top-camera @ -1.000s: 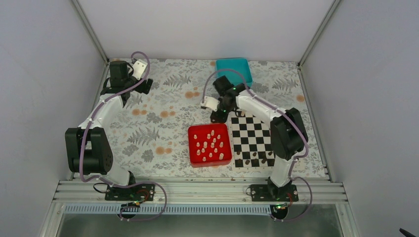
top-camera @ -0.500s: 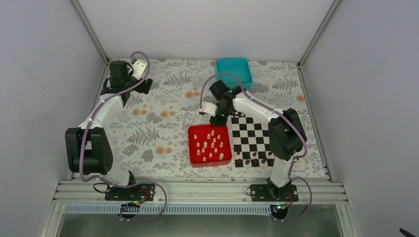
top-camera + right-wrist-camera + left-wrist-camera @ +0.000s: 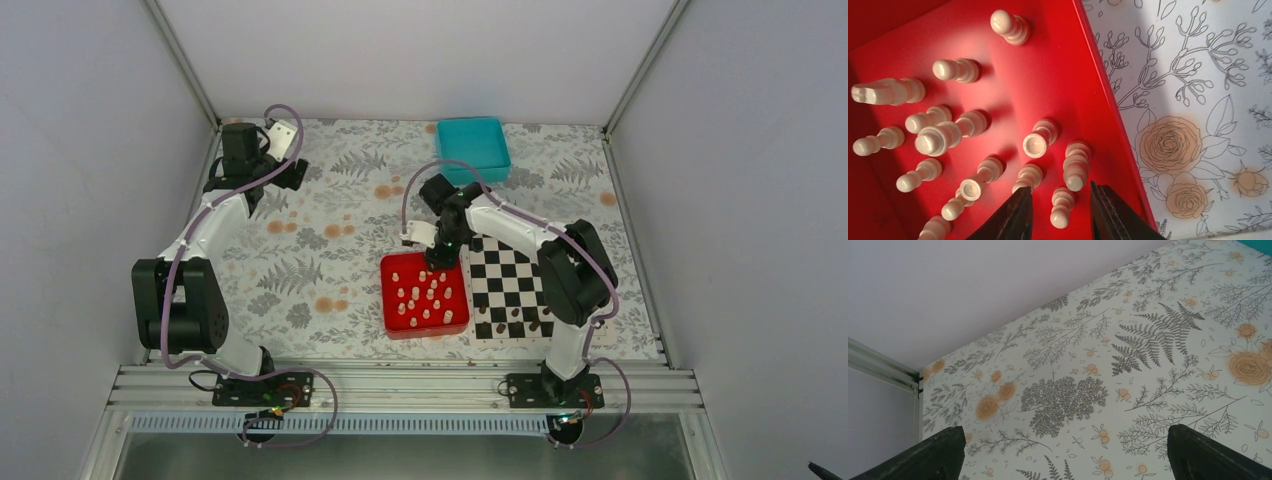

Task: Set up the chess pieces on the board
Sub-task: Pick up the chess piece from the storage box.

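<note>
A shallow square red plastic tray sits near the middle of the floral-patterned counter. It holds the small cream wooden chess pieces, scattered loosely across its floor. Just beside it on the right lies the flat black-and-white checkered chessboard. A few dark brown chess pieces stand along the board's near rows, and none of the cream ones are on it. A square teal plastic tray rests well apart, at the far edge of the counter.

The right fingers hang over the far edge of the red tray. In the right wrist view, these right fingers are spread, and one cream piece stands upright in the gap between them. Whether either finger touches it cannot be told. Other cream pieces stand around it (all upright) close to the tray's red wall.

The left fingers are well apart from all of this, at the far left of the counter. In the left wrist view, these left fingers are spread wide, with only floral counter showing between them.
</note>
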### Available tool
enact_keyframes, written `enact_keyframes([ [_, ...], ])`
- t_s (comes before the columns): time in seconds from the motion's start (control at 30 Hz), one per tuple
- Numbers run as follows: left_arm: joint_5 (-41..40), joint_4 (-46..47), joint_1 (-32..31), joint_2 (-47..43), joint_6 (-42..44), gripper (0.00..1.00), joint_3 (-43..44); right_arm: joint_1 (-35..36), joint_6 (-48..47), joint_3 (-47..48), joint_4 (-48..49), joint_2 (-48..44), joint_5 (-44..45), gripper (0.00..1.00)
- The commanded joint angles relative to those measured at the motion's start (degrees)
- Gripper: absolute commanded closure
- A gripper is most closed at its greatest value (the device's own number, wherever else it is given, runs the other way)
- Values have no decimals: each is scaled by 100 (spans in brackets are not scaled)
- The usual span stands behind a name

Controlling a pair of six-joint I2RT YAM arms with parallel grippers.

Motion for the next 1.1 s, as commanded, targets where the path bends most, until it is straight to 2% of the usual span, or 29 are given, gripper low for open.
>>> enact_keyframes([
  [0.0,-114,130,-9,-8,16,0,-51,56,99,-133,111,138,8,68],
  [0.37,-98,117,-14,7,34,0,-58,81,142,-253,523,310,154,65],
  [0.6,-95,117,-14,12,44,0,-61,94,172,-259,718,343,82,70],
  [0.7,-86,117,-14,15,51,0,-59,109,195,-296,795,357,114,75],
  [0.87,-65,113,-14,32,52,0,-65,114,220,-313,834,291,96,90],
  [1.07,-66,101,-14,20,62,0,-42,56,246,-232,625,-92,175,96],
])
